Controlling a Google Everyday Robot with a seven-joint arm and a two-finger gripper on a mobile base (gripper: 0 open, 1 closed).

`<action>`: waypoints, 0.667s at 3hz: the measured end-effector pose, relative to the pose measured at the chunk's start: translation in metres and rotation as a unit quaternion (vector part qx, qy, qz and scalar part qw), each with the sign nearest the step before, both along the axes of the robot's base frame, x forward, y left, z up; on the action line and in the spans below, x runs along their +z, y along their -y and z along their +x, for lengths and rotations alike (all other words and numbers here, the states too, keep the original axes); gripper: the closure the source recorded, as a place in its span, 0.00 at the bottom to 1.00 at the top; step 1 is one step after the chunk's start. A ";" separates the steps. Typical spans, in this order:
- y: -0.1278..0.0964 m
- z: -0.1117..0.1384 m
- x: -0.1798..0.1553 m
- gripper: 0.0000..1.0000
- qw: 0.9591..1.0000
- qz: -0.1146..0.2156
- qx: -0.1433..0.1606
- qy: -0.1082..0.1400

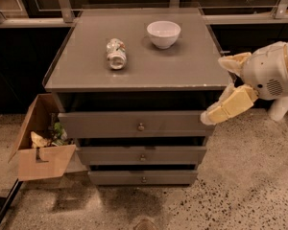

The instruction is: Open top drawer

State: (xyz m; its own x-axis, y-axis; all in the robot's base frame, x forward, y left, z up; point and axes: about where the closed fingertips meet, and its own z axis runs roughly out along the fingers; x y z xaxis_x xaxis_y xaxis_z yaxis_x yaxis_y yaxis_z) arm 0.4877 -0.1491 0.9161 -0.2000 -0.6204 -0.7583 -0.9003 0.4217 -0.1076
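At the near left stands a cardboard box (pixel 41 155), then the top drawer (pixel 101 124) sits just under the cabinet top (pixel 182 73), the gripper (pixel 212 91) hovers by its right end with its claw spread, and farther back are a can (pixel 116 53) and a white bowl (pixel 163 34).

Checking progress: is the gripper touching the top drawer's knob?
No, the gripper is by the right end of the top drawer, apart from its knob.
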 end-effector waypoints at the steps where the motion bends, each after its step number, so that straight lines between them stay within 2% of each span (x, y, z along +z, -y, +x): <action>1: -0.001 0.000 -0.001 0.00 1.000 0.001 0.001 -0.001; 2: -0.001 0.000 -0.001 0.18 1.000 0.001 0.001 -0.001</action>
State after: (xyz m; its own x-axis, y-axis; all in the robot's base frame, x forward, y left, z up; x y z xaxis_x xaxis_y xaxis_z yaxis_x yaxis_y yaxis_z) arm 0.4879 -0.1484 0.9152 -0.2012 -0.6196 -0.7587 -0.9010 0.4209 -0.1048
